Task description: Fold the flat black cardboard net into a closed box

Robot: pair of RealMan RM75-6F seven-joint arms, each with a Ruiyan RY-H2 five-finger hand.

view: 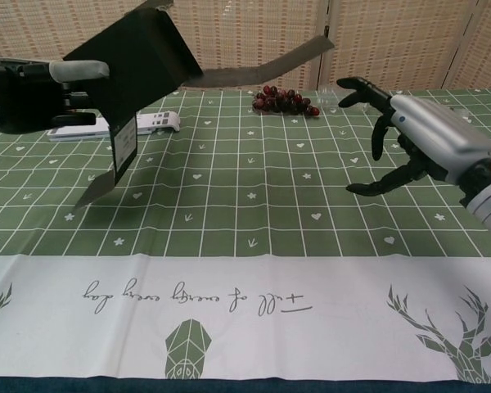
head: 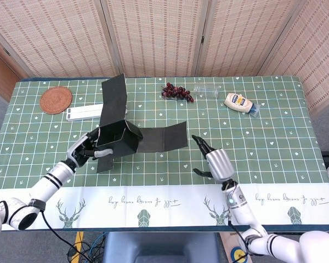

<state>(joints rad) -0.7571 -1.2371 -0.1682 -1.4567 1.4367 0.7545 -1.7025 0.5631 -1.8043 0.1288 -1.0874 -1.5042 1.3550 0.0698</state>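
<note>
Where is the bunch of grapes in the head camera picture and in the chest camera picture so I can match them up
Head view: the grapes lie at the far side of the table, just right of centre, beyond the black cardboard net.
Chest view: the grapes sit upper centre, under the net's raised right flap.
Shared landmark: the white remote lies left of the grapes in both.

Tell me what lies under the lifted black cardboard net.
Under the cardboard net, held up by the left hand, the white remote shows on the green tablecloth in the chest view. The head view hides part of that patch.
</note>
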